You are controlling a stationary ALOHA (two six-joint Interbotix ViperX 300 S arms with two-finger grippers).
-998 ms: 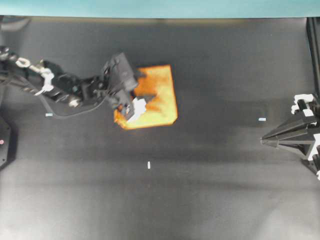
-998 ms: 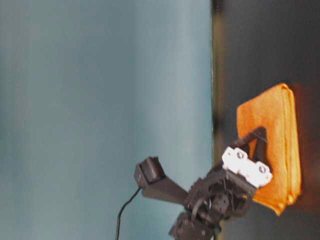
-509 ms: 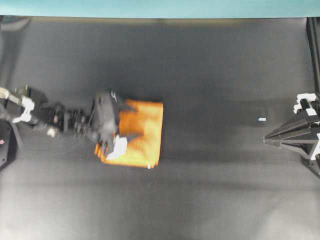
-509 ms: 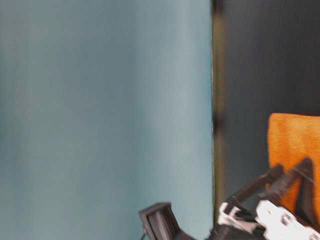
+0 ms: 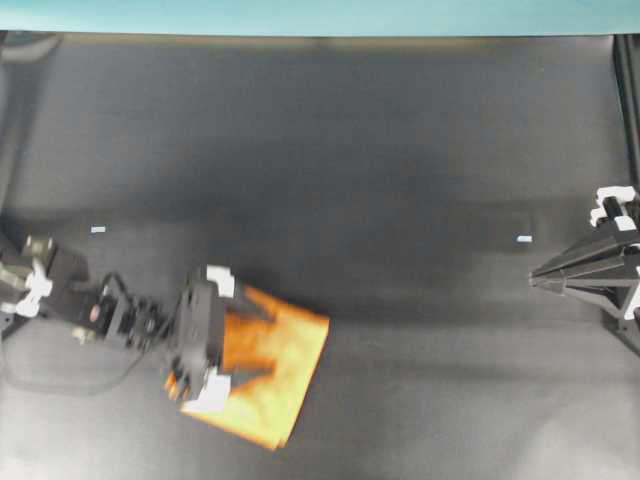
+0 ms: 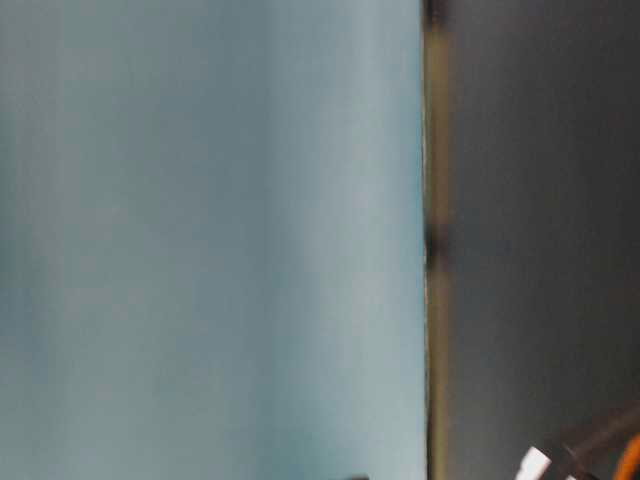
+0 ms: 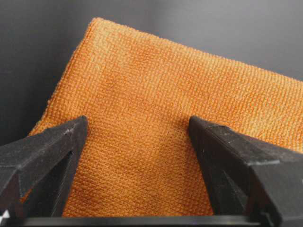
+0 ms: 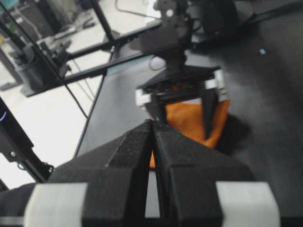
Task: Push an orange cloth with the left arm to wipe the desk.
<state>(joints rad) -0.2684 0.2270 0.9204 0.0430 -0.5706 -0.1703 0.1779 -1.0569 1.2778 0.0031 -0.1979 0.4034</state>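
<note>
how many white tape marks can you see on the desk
2. One tape mark is at the left of the overhead view, above the left arm; the other is at the right, near the right gripper. The cloth may hide more.

A robotics lab: a matte black worktop (image 5: 400,150) with small white tape marks (image 5: 524,239) and a teal backdrop (image 5: 320,15). In the right wrist view, black metal frame struts (image 8: 102,23), cables and equipment stand on a pale floor beyond.

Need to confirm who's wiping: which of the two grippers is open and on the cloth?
The left gripper: its fingers are spread apart and press on the orange cloth. The right gripper is shut and parked at the desk's far edge.
</note>
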